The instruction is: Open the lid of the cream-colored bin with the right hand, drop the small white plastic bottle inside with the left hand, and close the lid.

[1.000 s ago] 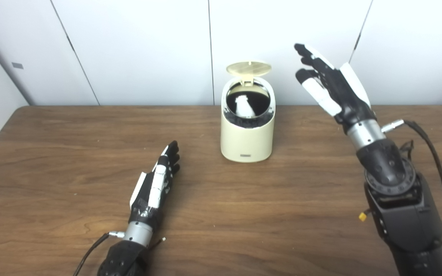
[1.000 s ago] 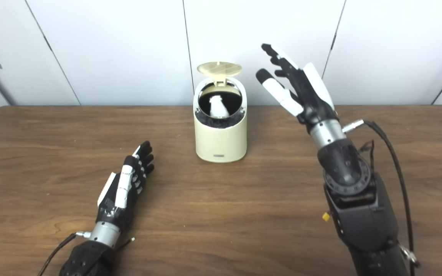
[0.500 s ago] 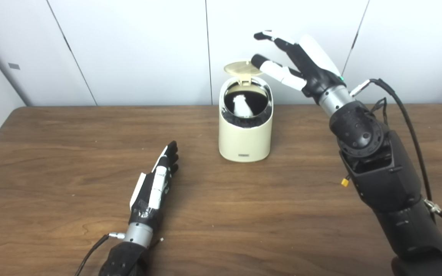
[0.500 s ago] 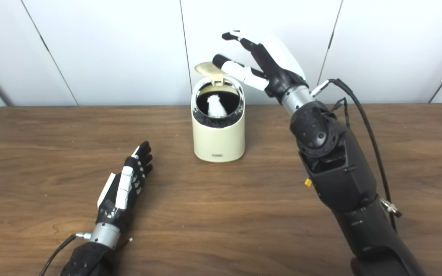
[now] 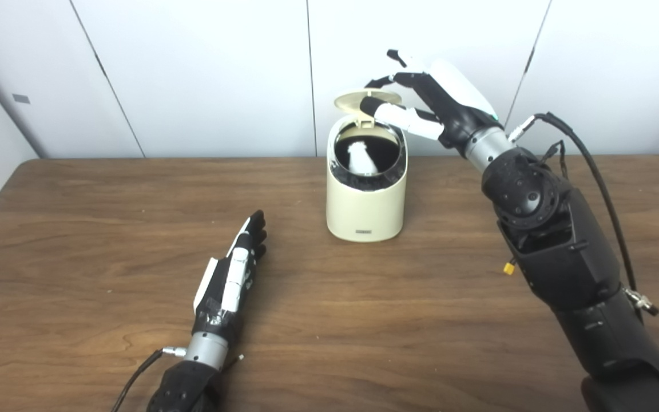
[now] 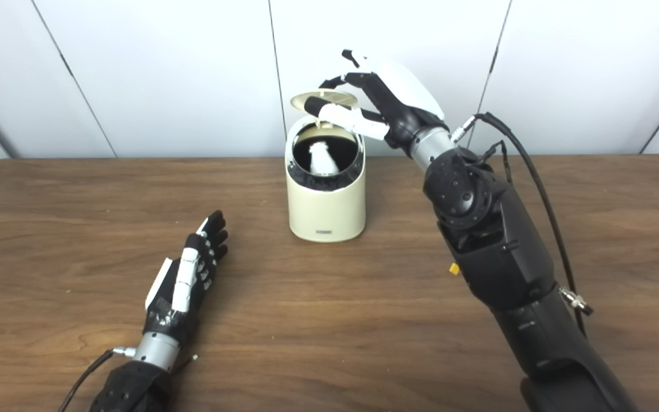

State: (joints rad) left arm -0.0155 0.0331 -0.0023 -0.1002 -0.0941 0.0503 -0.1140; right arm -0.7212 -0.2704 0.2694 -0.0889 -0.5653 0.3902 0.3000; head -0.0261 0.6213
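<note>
Inside the open bin (image 5: 365,200) the bottle (image 5: 360,158) shows in both views alike; right hand (image 6: 384,106) fingers spread at lid (image 6: 324,99), grasping nothing; left hand (image 5: 232,274) flat, released.

Cream bin (image 5: 366,197) open, white bottle (image 5: 362,159) inside

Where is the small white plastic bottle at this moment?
In both eye views the bottle stands inside the open cream bin at the table's far centre, below the raised lid that the right hand reaches.
</note>
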